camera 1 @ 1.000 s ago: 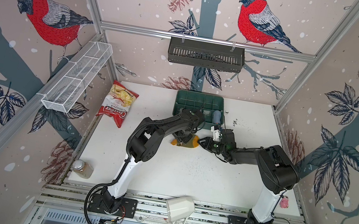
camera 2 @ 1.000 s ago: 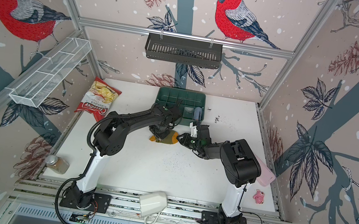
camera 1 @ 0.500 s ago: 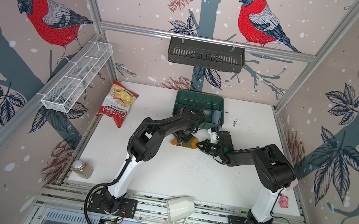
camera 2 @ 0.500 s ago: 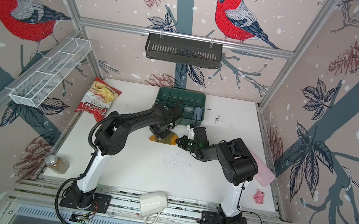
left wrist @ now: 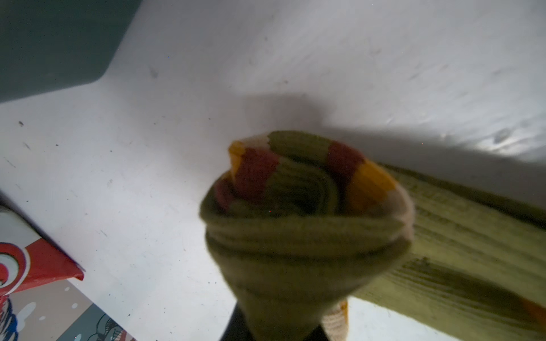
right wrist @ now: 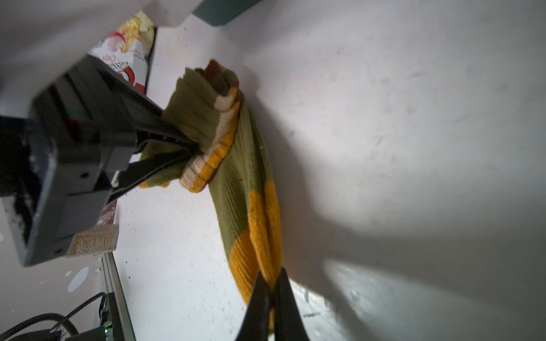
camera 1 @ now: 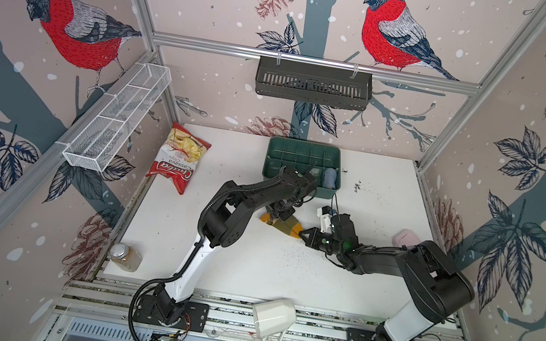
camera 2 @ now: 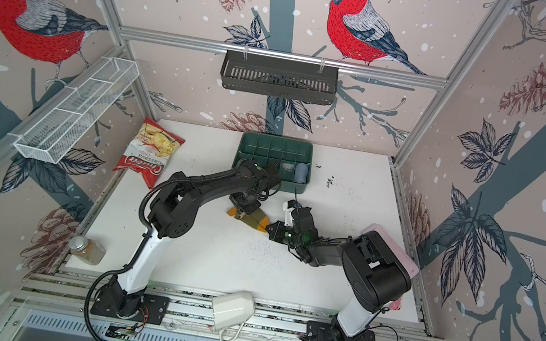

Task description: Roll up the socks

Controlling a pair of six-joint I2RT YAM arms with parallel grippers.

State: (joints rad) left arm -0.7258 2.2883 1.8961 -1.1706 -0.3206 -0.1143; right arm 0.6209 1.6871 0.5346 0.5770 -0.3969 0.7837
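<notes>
The socks [camera 1: 286,225] [camera 2: 253,218] lie mid-table, olive-green with mustard toes and striped cuffs. My left gripper [camera 1: 280,214] [camera 2: 244,209] comes down on their cuff end and is shut on the rolled cuff bundle [left wrist: 304,224], which hides its fingertips in the left wrist view. The right wrist view shows the left gripper [right wrist: 189,147] pinching that bundle, with the socks [right wrist: 245,165] stretched out from it. My right gripper [camera 1: 303,235] [camera 2: 269,232] [right wrist: 271,280] is shut on the mustard toe ends at the other end.
A green divided tray [camera 1: 305,148] stands behind the socks, with a blue-grey sock roll [camera 1: 330,177] in it. A chips bag [camera 1: 177,158] lies at the left. A spice jar [camera 1: 125,257] and a white mug [camera 1: 274,317] sit near the front edge. A pink object [camera 1: 405,237] is at the right.
My right gripper has closed on the socks' toe ends after standing partly open beside them. The left gripper has kept its hold on the cuff bundle.
</notes>
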